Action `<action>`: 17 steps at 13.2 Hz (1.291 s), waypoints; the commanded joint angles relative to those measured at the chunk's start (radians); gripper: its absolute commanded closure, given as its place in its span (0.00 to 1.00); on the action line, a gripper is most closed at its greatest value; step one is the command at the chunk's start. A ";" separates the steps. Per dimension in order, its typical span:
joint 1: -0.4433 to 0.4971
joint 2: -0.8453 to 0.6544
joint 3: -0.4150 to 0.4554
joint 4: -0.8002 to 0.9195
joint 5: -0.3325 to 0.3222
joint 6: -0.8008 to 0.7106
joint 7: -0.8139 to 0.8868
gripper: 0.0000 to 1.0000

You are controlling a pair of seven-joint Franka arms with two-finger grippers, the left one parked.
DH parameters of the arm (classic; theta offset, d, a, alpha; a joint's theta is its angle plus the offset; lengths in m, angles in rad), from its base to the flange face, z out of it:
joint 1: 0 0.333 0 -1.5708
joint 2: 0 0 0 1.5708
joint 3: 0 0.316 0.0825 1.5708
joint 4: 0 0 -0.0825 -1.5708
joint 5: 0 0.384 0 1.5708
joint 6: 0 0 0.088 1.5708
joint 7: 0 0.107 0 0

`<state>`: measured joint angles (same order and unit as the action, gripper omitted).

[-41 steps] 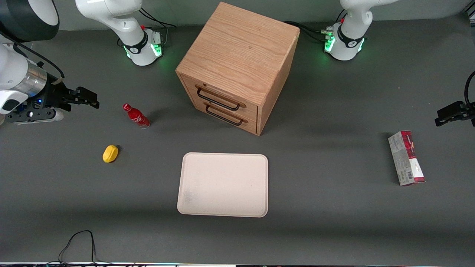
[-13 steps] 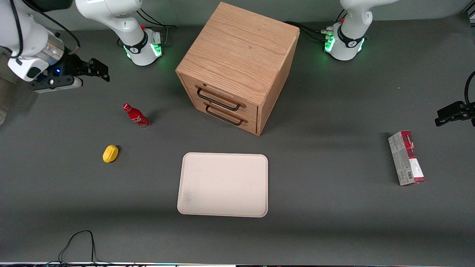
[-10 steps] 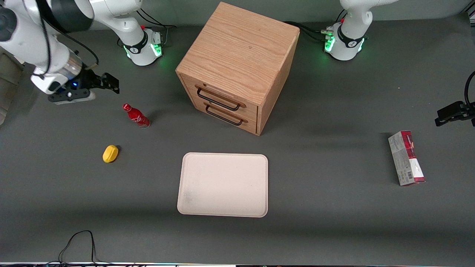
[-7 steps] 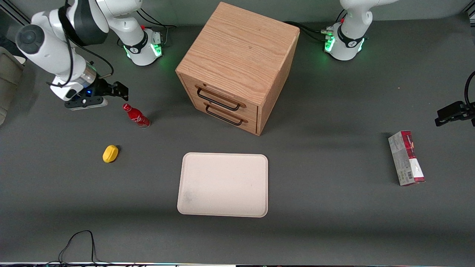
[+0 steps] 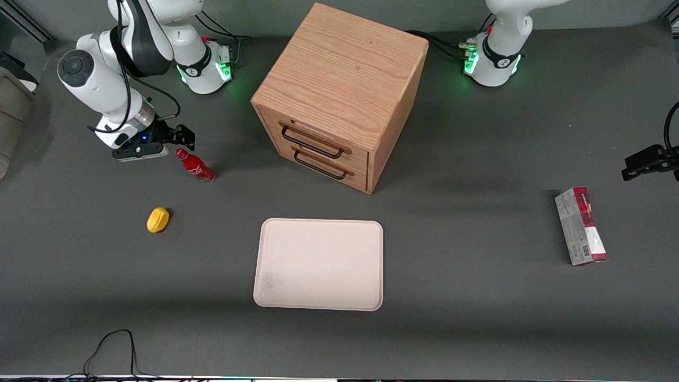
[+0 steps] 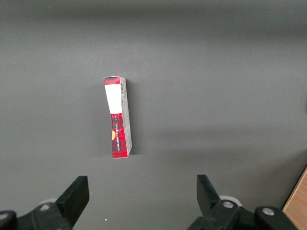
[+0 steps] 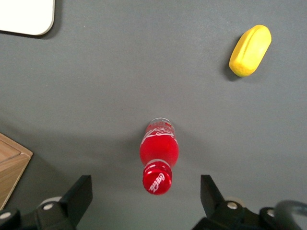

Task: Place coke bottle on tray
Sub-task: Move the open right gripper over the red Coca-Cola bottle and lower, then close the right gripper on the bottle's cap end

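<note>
The coke bottle [image 5: 194,166] is small and red with a red cap, and it stands upright on the grey table. In the right wrist view the coke bottle [image 7: 158,156] is seen from above, its cap between the two wide-apart fingers. My gripper [image 5: 183,139] is open and hovers just above the bottle's cap, slightly farther from the front camera. The gripper [image 7: 146,194] holds nothing. The cream tray [image 5: 319,263] lies flat and bare, nearer the front camera than the cabinet; a corner of the tray [image 7: 26,17] shows in the right wrist view.
A wooden drawer cabinet [image 5: 339,95] stands beside the bottle, toward the table's middle. A yellow lump [image 5: 158,219] lies nearer the front camera than the bottle. A red-and-grey carton [image 5: 581,226] lies toward the parked arm's end. A black cable [image 5: 114,347] loops at the front edge.
My arm has swung in from the working arm's end of the table and come down over the bottle. The fingers stayed open. Bottle, tray and the other things have not moved.
</note>
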<state>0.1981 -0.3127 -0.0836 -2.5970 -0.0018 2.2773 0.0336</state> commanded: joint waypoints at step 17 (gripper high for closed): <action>0.007 0.038 -0.016 -0.086 -0.014 0.139 -0.037 0.78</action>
<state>0.1984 -0.2728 -0.0843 -2.6746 -0.0034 2.3983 0.0247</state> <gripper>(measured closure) 0.348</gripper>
